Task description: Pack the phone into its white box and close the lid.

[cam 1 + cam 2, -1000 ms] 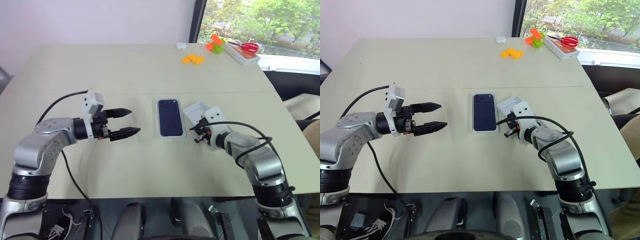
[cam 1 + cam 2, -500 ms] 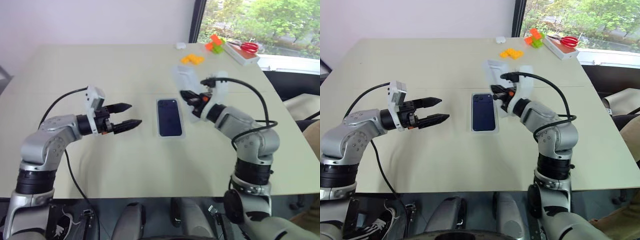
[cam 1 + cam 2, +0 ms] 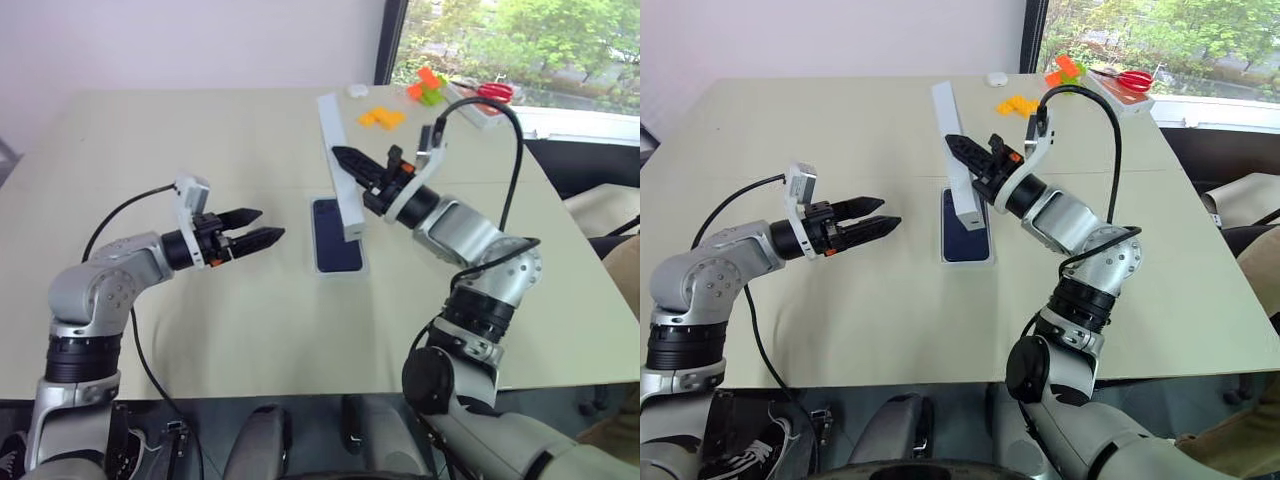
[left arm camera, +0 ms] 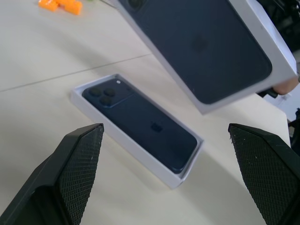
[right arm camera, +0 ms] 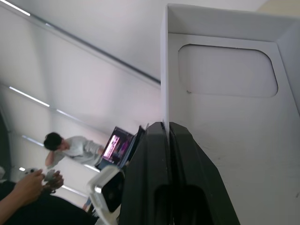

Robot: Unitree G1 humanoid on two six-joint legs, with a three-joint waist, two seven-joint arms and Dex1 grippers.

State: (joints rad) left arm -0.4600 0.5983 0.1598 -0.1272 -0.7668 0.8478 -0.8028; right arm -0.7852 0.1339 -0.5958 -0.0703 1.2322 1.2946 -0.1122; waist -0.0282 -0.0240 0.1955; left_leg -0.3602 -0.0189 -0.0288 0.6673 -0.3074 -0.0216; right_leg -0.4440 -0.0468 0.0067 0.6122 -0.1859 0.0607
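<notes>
The dark navy phone lies camera side up inside the white box at the middle of the table. My right gripper is shut on one side wall of the lid. It holds the lid on edge in the air, just above and behind the box. The lid's printed top faces left, and its plain white inside faces the right wrist. To the left of the box, my left gripper hovers open over the table and points at it.
Orange blocks, green and orange blocks and red scissors on a white tray lie at the table's far right corner by the window. A small white object lies near them. People sit in the room behind.
My right gripper lifted the lid off the table to the right of the box, rolled it onto its edge and carried it up and left above the box. The left gripper edged slightly toward the box.
</notes>
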